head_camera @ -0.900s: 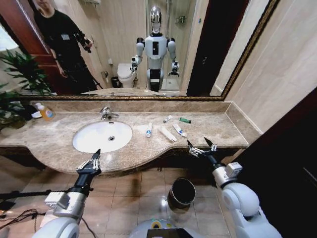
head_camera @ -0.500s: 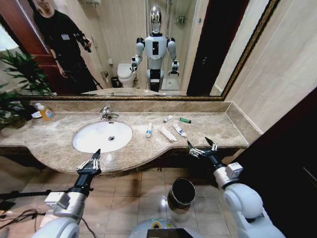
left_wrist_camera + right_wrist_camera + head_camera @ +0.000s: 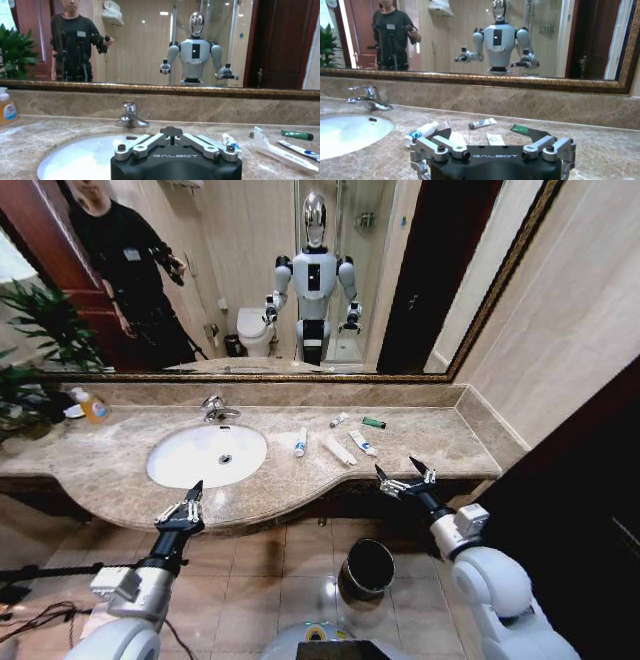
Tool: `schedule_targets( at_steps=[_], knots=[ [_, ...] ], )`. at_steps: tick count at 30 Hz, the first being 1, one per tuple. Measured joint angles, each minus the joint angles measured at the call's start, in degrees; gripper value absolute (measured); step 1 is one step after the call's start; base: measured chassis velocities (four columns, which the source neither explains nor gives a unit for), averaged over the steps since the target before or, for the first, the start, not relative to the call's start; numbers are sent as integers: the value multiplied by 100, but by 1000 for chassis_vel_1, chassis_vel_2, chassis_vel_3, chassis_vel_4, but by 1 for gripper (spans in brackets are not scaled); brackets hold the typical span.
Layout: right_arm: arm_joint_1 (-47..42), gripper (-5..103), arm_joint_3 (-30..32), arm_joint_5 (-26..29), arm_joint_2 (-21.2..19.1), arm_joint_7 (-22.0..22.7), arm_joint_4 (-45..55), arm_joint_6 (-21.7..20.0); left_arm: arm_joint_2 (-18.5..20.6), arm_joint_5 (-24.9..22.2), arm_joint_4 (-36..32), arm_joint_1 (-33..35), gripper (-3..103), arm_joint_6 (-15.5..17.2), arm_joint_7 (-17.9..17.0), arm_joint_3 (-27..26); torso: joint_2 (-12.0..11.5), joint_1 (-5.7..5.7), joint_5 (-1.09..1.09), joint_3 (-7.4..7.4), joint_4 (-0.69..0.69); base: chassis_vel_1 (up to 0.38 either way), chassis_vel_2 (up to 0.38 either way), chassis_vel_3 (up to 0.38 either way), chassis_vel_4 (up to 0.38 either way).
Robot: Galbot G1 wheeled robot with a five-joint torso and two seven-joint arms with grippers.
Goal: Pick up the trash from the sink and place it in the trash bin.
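right claw [image 3: 405, 477] fingers apart (at counter edge) | trash [image 3: 349, 438] beyond it, untouched | left claw [image 3: 183, 508] shut

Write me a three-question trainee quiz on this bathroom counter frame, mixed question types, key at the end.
1. True or false: the trash lies inside the sink basin.
2. Multiple choice: where is the trash bin? A) on the countertop B) on the floor below the counter's front edge C) beside the faucet.
3. Fill in: the right gripper hovers at the counter's front edge with its fingers ____.

Key: 1 false, the tubes and the green packet lie on the countertop, on the robot's right of the basin. 2 B. 3 open; the left gripper, shut, waits in front of the basin.
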Motion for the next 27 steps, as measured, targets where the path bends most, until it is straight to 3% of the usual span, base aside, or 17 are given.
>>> schedule_targets(
  at_steps=[17,27],
  knots=[
    [847,100,-162,999,-677,-197,-1274,128,0,0,0,0,0,0,0,0,0,0,1,0,0,0,0,0,0],
    [1828,100,-410,1137,-910,-430,-2348,167,0,0,0,0,0,0,0,0,0,1,0,1,0,0,0,0,0]
  ],
)
